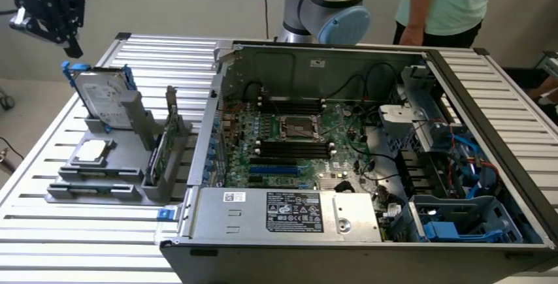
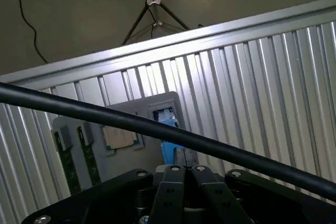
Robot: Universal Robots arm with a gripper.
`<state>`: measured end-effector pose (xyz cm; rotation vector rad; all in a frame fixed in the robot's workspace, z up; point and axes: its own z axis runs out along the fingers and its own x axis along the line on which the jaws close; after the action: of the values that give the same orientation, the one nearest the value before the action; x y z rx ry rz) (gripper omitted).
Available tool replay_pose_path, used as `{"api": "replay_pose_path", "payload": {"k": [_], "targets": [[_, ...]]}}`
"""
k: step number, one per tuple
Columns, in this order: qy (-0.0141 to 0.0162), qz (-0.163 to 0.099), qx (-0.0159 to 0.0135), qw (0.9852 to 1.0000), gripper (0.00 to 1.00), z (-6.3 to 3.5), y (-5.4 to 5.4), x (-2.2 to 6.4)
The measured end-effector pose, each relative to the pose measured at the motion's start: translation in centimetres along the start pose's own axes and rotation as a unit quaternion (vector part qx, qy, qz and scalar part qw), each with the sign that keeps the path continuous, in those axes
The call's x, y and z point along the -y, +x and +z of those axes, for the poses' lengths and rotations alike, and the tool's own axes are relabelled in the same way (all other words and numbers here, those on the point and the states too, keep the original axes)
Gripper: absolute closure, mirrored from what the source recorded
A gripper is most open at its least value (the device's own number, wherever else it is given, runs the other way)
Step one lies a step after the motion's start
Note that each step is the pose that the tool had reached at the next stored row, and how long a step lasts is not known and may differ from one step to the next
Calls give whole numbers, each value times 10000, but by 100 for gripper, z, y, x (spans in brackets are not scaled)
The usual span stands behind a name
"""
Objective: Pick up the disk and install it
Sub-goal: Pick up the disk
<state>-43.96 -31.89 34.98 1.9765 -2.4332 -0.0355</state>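
Note:
The disk (image 1: 104,98) stands on edge in a grey holder (image 1: 96,181) at the exterior view's left, silver with a white label and blue rails. My gripper (image 1: 73,49) hangs above it and a little toward the exterior view's left, apart from it, with nothing held. In the wrist view my gripper (image 2: 185,171) has its black fingers (image 2: 169,192) pressed together, shut and empty. Past them lies the disk's top edge (image 2: 164,115) with its blue rail.
The holder also carries a small square silver chip (image 1: 91,152) and a thin green card (image 1: 161,153). An open computer case (image 1: 206,140) with motherboard (image 1: 296,134) takes up the slatted metal table (image 1: 52,232). A person (image 1: 445,3) stands behind. A black cable (image 2: 105,116) crosses the wrist view.

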Motion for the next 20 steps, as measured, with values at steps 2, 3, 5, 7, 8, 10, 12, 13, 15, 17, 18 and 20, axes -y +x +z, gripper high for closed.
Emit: {"api": "replay_pose_path", "payload": {"k": [2,3,5,7,8,10,12,13,15,17,18,20], "targets": [[8,-188,-6,9998,89,0,0,0],[13,-278,-8,9996,89,1,0,0],[24,-457,-14,9989,89,2,-1,1],[37,-637,-20,9980,89,3,0,0],[43,-727,-22,9973,89,3,0,0],[56,-911,-28,9958,89,4,0,0],[67,-1091,-34,9940,89,4,0,0],[69,-1179,-40,9930,89,4,0,0],[76,-1321,-76,9912,89,5,-1,-1],[79,-1341,-100,9909,88,4,0,-1],[80,-1342,-105,9909,83,4,-1,-1],[80,-1341,-108,9909,76,6,-1,-1]]}}
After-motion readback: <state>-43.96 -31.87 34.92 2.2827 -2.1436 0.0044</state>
